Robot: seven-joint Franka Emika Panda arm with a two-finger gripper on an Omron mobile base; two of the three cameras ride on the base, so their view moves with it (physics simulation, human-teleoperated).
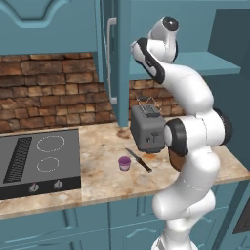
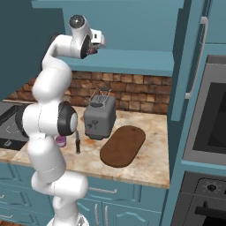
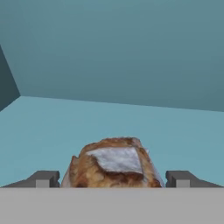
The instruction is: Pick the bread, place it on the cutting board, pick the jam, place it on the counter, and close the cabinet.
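The bread (image 3: 113, 164) is up off the teal floor of the open cabinet (image 2: 132, 62), directly between the two dark fingertips (image 3: 43, 179), which stand wide apart, one on each side of the loaf. Whether the pads of the gripper (image 3: 113, 180) touch the crust is hard to tell from the hand view, since the lower part of the loaf is cut off. The bread is a rounded, domed lump, somewhat wider across the fingers' line than it is tall, with no clear pointing end visible. Its crust is golden brown and mottled, with a pale greyish-white patch on top.

In the base views the arm reaches up with the gripper (image 2: 95, 44) inside the cabinet, above the shelf edge, between the open doors. Below on the counter (image 1: 102, 171), the jam (image 1: 125, 163) stands near the front, left of a dark knife (image 1: 138, 160). A grey toaster (image 2: 99, 117) sits farther back, and the cutting board (image 2: 123, 145) lies to its right, bare. The black stovetop (image 1: 39, 161) is at the far left.
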